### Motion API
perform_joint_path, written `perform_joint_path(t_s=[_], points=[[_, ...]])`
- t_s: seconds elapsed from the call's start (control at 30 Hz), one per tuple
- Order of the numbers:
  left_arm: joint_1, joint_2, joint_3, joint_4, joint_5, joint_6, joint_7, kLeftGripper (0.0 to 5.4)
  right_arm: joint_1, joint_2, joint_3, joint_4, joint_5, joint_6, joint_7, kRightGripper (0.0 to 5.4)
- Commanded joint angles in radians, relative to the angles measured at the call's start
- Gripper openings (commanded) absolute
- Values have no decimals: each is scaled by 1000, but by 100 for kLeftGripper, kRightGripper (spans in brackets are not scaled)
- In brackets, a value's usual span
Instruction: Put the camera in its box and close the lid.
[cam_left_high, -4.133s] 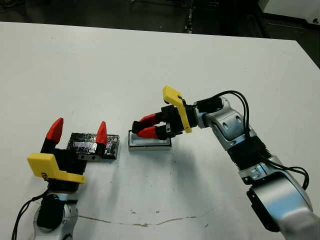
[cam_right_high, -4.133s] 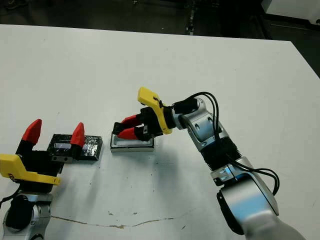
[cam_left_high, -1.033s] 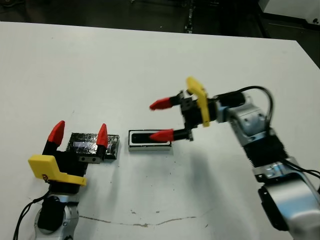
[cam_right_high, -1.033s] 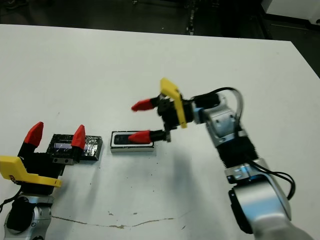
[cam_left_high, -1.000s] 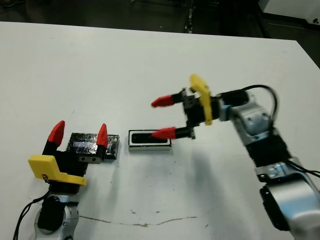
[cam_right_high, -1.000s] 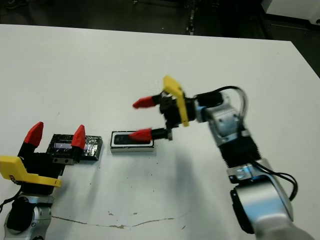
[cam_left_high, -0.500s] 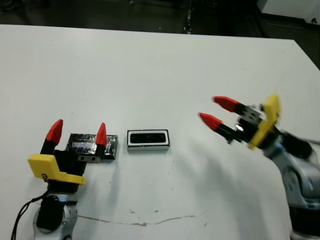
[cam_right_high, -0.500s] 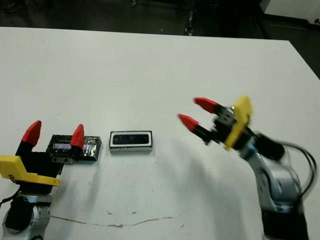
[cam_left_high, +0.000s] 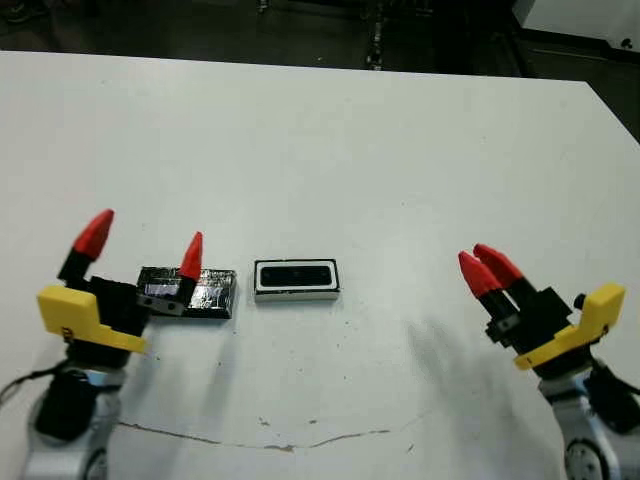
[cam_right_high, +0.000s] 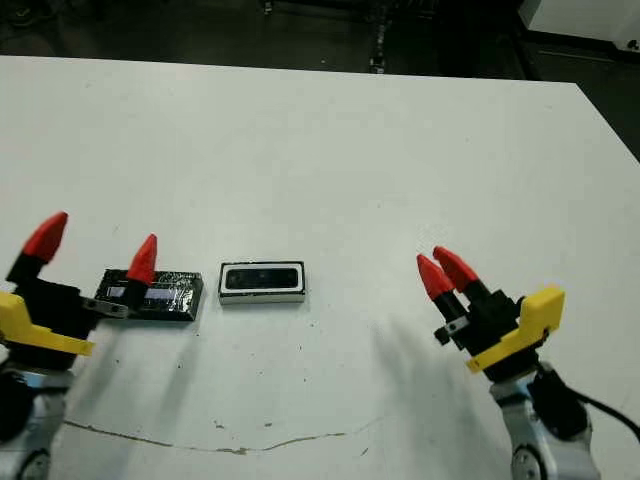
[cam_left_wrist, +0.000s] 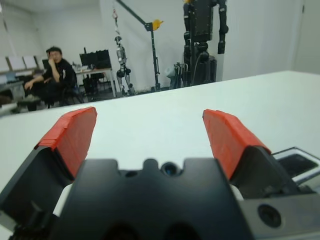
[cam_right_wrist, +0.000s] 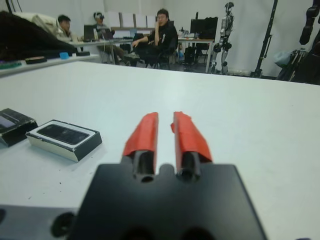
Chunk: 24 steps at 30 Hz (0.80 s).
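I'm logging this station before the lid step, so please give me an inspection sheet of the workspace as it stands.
Surface: white table, with a thin brownish crack or stain line near the robot's edge.
Job's things: camera lies inside the box; lid lies flat on the table just left of the box, not on it.
Clutter: nothing seen.
Grippers: left tool open, at the lid's left end, one fingertip over it; right tool nearly shut and still closing, empty, well right of the box.
Cables: a black cable beside the left arm's base.
Surroundings: seated people, desks and robot stands beyond the table.
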Motion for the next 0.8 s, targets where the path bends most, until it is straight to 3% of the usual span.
perform_joint_path(t_s=[0.03, 0.13, 0.23, 0.43, 0.57, 0.7, 0.8], points=[[-56, 177, 64, 30, -99, 82, -174, 540, 1, -5, 3, 29, 15, -28, 2, 35], [-130, 327, 97, 95, -135, 118, -321, 540, 4, -5, 9, 27, 21, -22, -13, 1], [-216, 458, 94, 190, -120, 103, -464, 540, 14, -8, 15, 12, 20, -9, -34, 1], [-444, 685, -26, 365, -149, 172, -843, 540, 20, -20, 17, 19, 28, -17, -32, 1], [-588, 684, -112, 489, -136, 38, -1066, 540, 22, -21, 21, 23, 27, -16, -37, 1], [-677, 613, -164, 590, -189, 5, -1214, 540, 25, -19, 20, 29, 30, -22, -37, 1], [-723, 571, -225, 645, -263, 12, -1256, 540, 28, -21, 18, 24, 28, -17, -44, 1]])
